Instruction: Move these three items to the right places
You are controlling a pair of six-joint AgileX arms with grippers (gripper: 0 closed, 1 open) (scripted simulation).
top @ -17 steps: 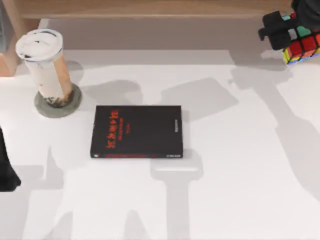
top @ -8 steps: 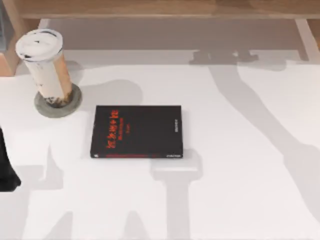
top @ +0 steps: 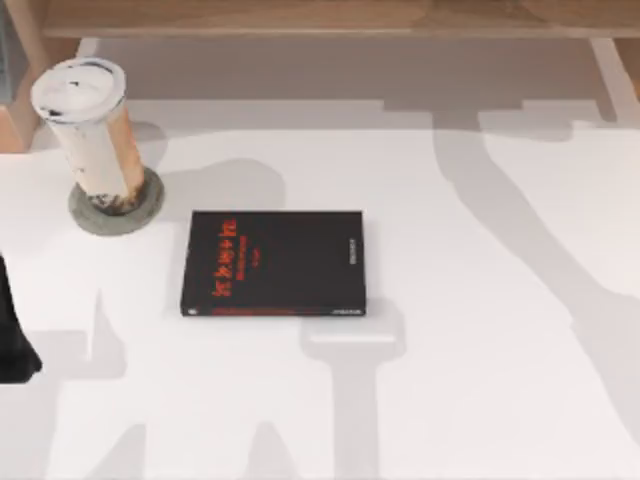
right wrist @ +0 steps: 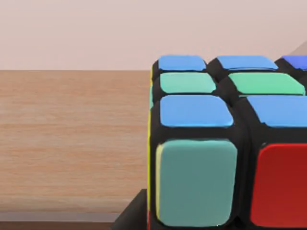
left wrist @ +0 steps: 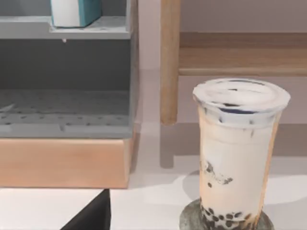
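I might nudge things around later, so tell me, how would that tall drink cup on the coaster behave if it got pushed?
The drink cup stands tall on a narrow base, so it would probably tip rather than slide. It looks full, likely heavy. The coaster beneath may shift with it.

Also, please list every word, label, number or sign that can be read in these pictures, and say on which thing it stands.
Black book, cover: red lettering, too blurred to read.
Black book, along the right edge and the lower spine: small pale text, too small to read.
Drink cup, side: a dark mark, not readable as text.
Puzzle cube: plain coloured stickers, no text.
Nothing can be quoted.
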